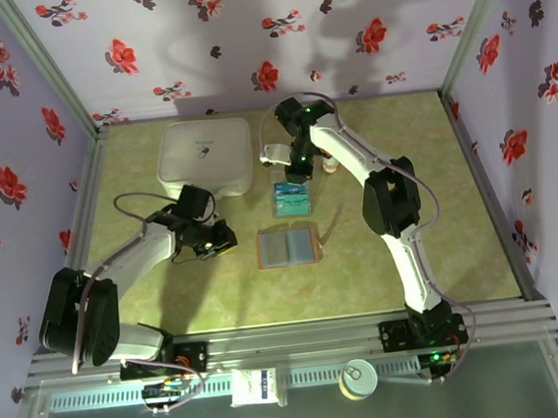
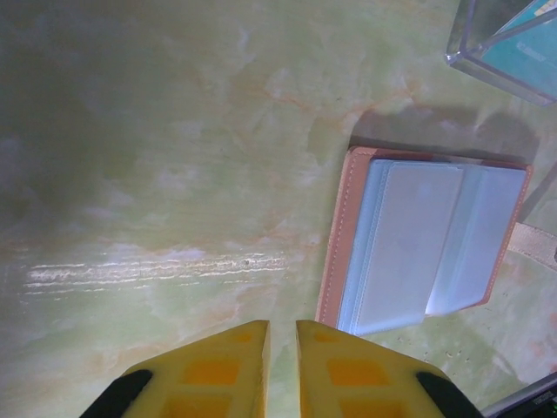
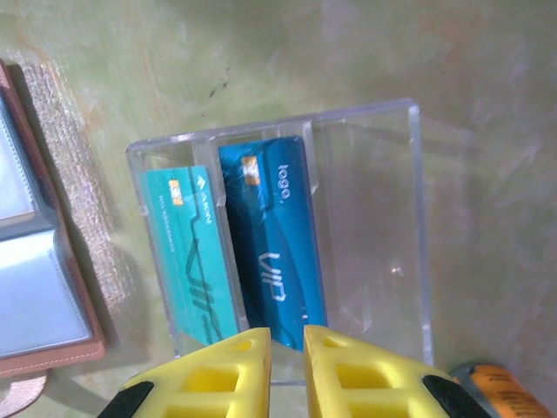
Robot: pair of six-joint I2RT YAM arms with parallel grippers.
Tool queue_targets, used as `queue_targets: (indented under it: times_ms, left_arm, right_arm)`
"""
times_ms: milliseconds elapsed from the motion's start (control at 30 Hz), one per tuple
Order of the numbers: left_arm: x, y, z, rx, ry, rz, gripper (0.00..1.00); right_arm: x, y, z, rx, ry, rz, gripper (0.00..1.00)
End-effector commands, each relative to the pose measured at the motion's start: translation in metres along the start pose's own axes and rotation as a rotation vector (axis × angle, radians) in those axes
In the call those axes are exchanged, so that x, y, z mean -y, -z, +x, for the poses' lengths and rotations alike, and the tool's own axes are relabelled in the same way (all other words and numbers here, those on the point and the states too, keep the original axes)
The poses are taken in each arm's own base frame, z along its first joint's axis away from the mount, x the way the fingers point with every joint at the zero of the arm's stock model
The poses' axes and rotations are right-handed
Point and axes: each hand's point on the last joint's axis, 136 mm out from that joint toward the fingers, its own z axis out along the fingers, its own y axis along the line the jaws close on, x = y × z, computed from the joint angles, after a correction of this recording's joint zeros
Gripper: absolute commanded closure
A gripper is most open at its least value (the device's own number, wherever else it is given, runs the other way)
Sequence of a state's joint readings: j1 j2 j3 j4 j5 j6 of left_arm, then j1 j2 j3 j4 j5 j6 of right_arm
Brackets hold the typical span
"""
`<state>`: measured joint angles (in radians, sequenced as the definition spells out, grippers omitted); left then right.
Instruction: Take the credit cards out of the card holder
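The card holder (image 1: 288, 246) lies open and flat mid-table, tan outside with pale blue-grey pockets (image 2: 426, 244), and no cards show in them. Two credit cards stand in a clear tray (image 3: 365, 113) behind it: a teal one (image 3: 191, 252) and a blue one (image 3: 274, 235). My right gripper (image 3: 287, 331) hovers over the blue card's near end. It is slightly open with nothing between the fingers. My left gripper (image 2: 282, 324) sits left of the card holder's (image 3: 35, 287) edge, nearly shut with only a slit, and empty.
A big white square box (image 1: 205, 157) stands at the back left, close behind the left arm. A small orange-and-black object (image 3: 500, 387) lies right of the tray. The tray's right compartment (image 3: 370, 244) is bare. Flowered walls enclose the table.
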<state>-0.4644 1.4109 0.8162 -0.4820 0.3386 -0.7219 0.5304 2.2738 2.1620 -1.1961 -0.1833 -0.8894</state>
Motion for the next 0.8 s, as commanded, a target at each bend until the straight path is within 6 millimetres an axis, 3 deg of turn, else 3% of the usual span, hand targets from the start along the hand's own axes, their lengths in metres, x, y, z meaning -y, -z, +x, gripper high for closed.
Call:
queue_targets:
  times_ms: [0,233,433,767]
  left_arm:
    - [0.011,-0.004,-0.005,-0.01,-0.013,0.04,0.85]
    - [0.036,-0.02,-0.013,-0.039,-0.066,0.077,0.85]
    - [0.057,-0.032,-0.008,-0.053,-0.117,0.1,0.86]
    - [0.06,-0.04,0.004,-0.056,-0.136,0.111,0.87]
  right_arm:
    - [0.0,0.038,-0.007,0.078,-0.073,0.068,0.81]
    - [-0.015,0.062,-0.017,0.279,-0.343,0.16,0.78]
    - [-0.051,0.072,-0.018,0.429,-0.601,0.139,0.75]
    - [-0.095,0.077,-0.006,0.552,-0.984,0.128,0.77]
